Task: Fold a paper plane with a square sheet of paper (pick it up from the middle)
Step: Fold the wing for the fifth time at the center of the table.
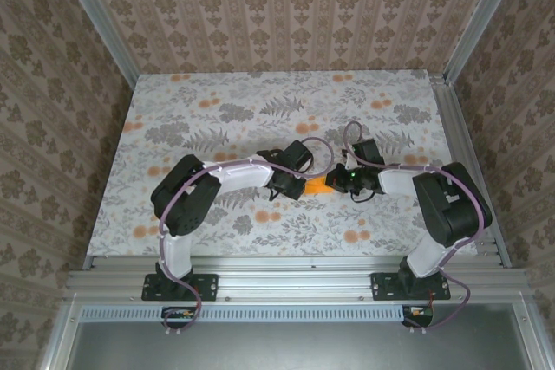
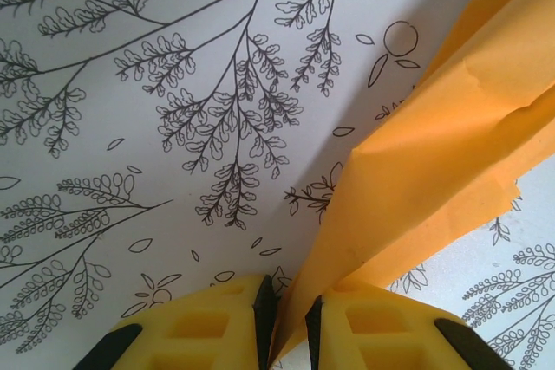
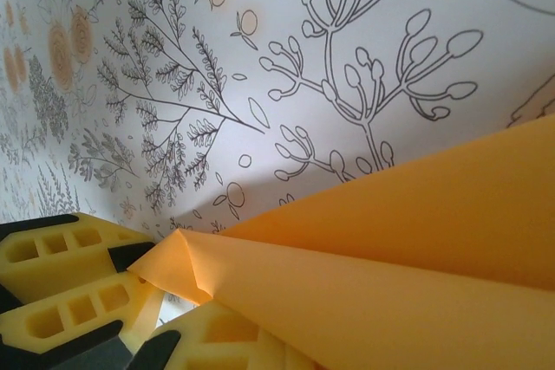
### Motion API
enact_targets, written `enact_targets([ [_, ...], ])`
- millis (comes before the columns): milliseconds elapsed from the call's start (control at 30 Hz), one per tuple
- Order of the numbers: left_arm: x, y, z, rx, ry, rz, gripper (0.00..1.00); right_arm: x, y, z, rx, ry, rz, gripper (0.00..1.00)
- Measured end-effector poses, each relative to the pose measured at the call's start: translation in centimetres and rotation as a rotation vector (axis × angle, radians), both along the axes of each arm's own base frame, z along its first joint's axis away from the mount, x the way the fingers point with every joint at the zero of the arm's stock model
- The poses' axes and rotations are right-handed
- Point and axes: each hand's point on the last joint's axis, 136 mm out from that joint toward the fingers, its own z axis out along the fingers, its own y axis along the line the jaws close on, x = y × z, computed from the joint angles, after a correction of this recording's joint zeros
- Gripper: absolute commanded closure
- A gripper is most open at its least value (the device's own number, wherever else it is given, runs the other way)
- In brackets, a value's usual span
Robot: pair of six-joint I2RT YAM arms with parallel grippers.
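Note:
The orange sheet of paper (image 1: 316, 185) is a small folded, creased shape held just above the table's middle, between both grippers. In the top view my left gripper (image 1: 301, 186) meets it from the left and my right gripper (image 1: 341, 182) from the right. In the left wrist view the yellow fingers (image 2: 217, 327) are shut on the paper's narrow end, and the paper (image 2: 434, 153) fans out up and to the right. In the right wrist view my gripper (image 3: 160, 288) is shut on a folded corner of the paper (image 3: 364, 275). I cannot tell whether the shape is a paper plane.
The table (image 1: 217, 110) has a cloth printed with grey leaves and small orange flowers. Metal rails (image 1: 295, 264) run along its near edge and right side. Patterned walls stand close on the left, back and right.

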Motion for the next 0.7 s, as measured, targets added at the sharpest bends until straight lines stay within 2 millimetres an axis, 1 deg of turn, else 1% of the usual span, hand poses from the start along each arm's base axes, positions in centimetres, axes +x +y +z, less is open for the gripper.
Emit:
enact_targets([
  [300,0.0,0.0,0.0,0.026,-0.015,-0.014,0.79,-0.7,0.1,1.0,0.004,-0.015,0.007,1.00],
  [567,0.0,0.0,0.0,0.030,-0.017,-0.025,0.78,-2.0,0.2,0.0,-0.010,0.012,0.021,1.00],
  [700,-0.1,-0.1,0.0,0.033,-0.020,-0.038,0.78,-2.2,0.1,-0.2,-0.018,0.017,0.018,1.00],
])
